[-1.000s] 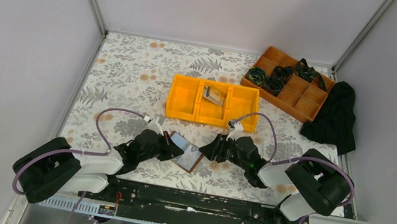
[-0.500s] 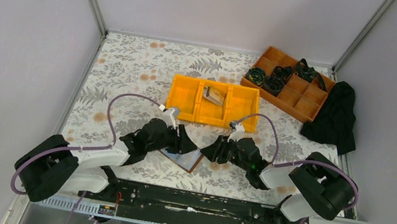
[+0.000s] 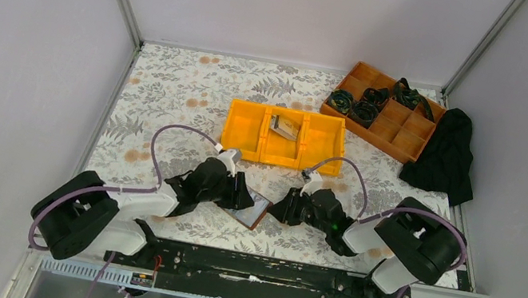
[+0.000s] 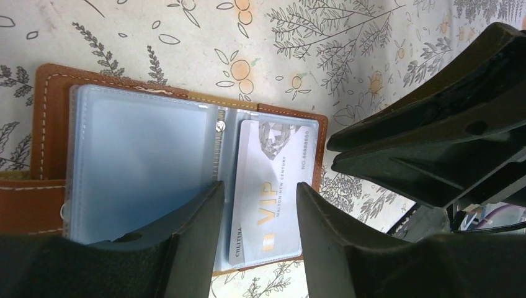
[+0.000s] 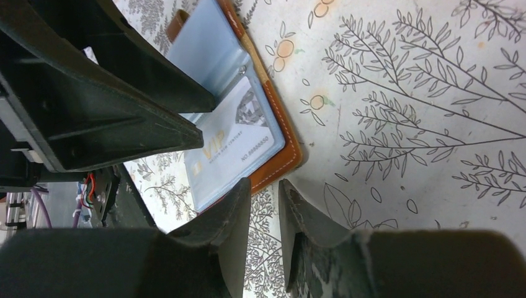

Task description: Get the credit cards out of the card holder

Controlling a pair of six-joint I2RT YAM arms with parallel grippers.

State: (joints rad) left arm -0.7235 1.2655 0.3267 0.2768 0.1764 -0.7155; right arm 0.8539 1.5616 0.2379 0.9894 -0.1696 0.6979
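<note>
Credit card [image 4: 273, 180], silvery-grey with gold "VIP" letters, shows in the gap between the two fingers of the left gripper [image 4: 257, 189]. These jaws stand apart and hold nothing. One fingertip is over the spine of the open card holder [image 4: 49, 124], the other over the holder's outer edge, on the far side of the card. The card sits in a clear sleeve, on the half of the holder that faces the right gripper. Its long axis runs parallel to the holder's spine and in line with the left fingers, and the lettering runs along the long side.

The right gripper [image 5: 265, 186] has its jaws almost together, with only a narrow gap. In this gap only the table cover is seen, so nothing is gripped. Its tips are just beside the corner of the holder, on the card's side.

From above, the brown holder lies flat and open on the flowered table cover [image 3: 174, 85], between the two grippers: the left one over it, the right one just beside it. Beyond the holder, away from the arm bases, stands a yellow bin [image 3: 242, 141] with three compartments. Further beyond the holder and to the right are a brown wooden tray [image 3: 404, 140] with dark coiled things in it, and a black cloth [image 3: 446, 155] next to that tray.
</note>
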